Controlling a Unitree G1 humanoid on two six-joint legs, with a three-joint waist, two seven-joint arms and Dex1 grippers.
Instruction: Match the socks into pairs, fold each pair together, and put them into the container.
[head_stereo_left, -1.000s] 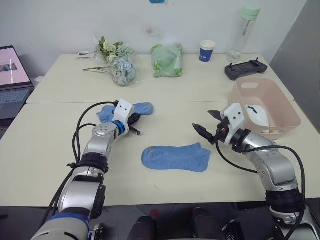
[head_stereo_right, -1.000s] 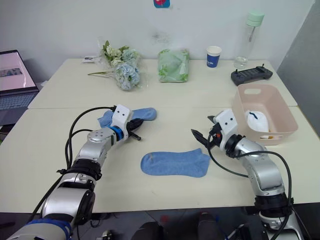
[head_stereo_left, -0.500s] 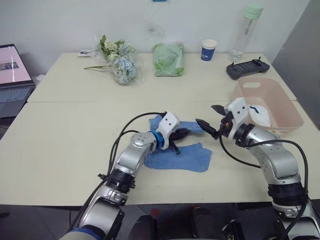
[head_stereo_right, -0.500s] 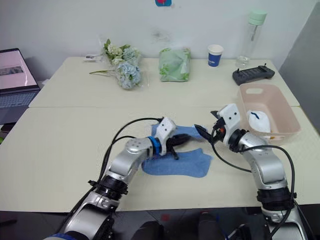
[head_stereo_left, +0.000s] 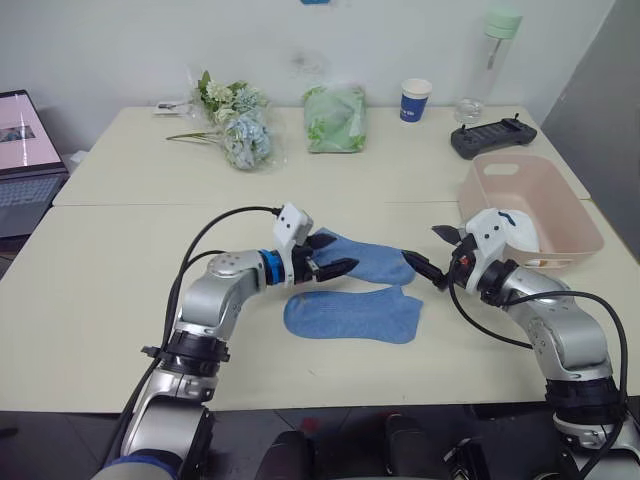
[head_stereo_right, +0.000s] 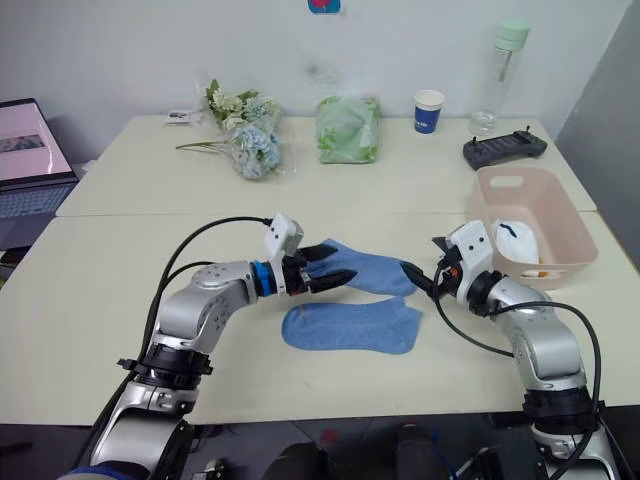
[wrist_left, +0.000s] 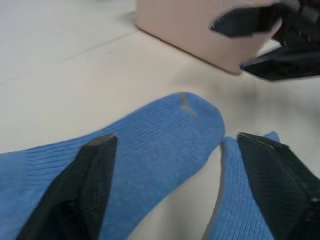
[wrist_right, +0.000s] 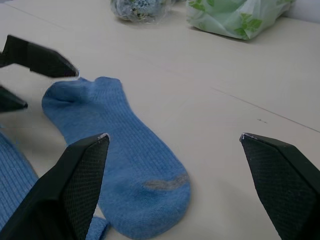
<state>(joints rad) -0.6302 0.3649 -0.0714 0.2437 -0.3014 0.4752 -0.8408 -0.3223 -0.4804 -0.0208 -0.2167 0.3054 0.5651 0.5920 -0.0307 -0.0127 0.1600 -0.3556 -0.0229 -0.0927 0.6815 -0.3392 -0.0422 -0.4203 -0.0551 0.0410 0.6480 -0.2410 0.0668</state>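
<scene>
With both blue socks on the table, the far sock (head_stereo_left: 368, 262) just beyond the near sock (head_stereo_left: 352, 315) at its 12 o'clock, the left gripper (head_stereo_left: 335, 268) and right gripper (head_stereo_left: 428, 270), both spread and empty, should stack them squarely before folding for the pink basin (head_stereo_left: 572, 221) at 3 o'clock.

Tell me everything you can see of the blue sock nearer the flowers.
The far blue sock is a short ankle sock of ribbed light-blue knit with a small grey mark near its toe. It lies flat on the table, just behind the other blue sock, apparently overlapping it slightly. The left gripper sits open at its cuff end; the open right gripper faces its toe.
</scene>
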